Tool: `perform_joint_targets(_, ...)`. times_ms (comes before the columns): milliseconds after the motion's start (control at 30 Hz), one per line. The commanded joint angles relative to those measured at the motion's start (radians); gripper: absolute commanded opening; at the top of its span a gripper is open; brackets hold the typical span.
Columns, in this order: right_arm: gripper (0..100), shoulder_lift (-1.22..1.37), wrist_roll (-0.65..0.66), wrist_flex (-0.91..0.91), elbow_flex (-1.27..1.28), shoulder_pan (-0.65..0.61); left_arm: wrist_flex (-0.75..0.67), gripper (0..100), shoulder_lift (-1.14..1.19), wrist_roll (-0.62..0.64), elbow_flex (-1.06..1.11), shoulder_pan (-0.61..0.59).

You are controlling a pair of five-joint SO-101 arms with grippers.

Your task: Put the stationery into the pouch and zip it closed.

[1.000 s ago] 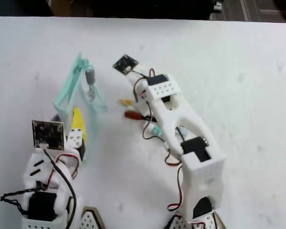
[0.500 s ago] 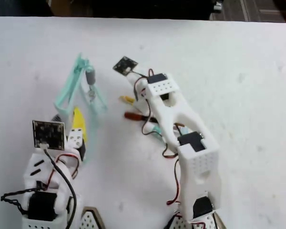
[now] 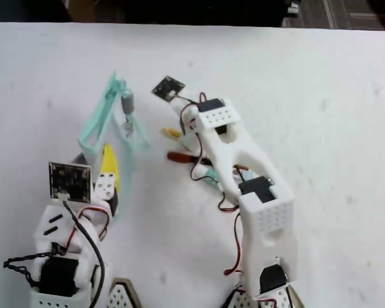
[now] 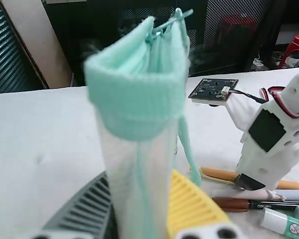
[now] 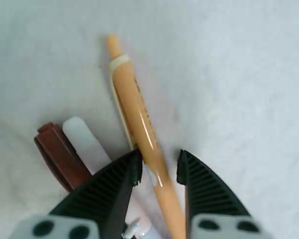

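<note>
The left hand (image 4: pixel 139 219) holds the green pouch (image 4: pixel 139 94) tight between its grey and yellow fingers. The pouch sticks up from the hand, over the white table (image 4: pixel 40 149). The right hand (image 5: pixel 158 167) is down at the table, open just a little, with the orange pen (image 5: pixel 134 99) between its fingers. A brown pen (image 5: pixel 60 154) and a white pen (image 5: pixel 84 139) lie just beside the orange one.

Looks down from high over the whole bench (image 3: pixel 333 96), level and close from the left wrist past the pouch (image 4: pixel 139 94) toward the right arm (image 4: pixel 274 139), straight down and very near from the right wrist, with the orange pen (image 5: pixel 137 119) shared by all.
</note>
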Motion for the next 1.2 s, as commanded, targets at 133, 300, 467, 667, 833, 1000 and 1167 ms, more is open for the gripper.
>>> perform_joint_targets(133,3.1,0.001,0.008,0.005,-0.023,0.013,-0.029,3,-0.008,0.011,-0.006,0.013)
perform_joint_targets(300,1.7,0.001,0.006,0.005,-0.020,0.030,-0.029,3,-0.008,0.011,-0.011,0.013)
perform_joint_targets(467,1.7,0.001,-0.049,-0.001,-0.020,0.054,-0.057,3,-0.008,0.040,-0.009,0.035)
perform_joint_targets(667,1.7,-0.002,-0.140,-0.028,-0.017,0.097,-0.055,3,-0.008,0.069,-0.005,0.099)
perform_joint_targets(833,1.7,-0.004,-0.152,-0.028,-0.017,0.104,-0.049,3,-0.008,0.069,-0.005,0.099)
perform_joint_targets(1000,1.7,-0.002,-0.163,-0.030,-0.017,0.105,-0.049,3,-0.008,0.069,-0.003,0.094)
perform_joint_targets(1167,1.7,-0.001,-0.164,-0.030,-0.020,0.116,-0.052,3,-0.008,0.068,0.006,0.093)
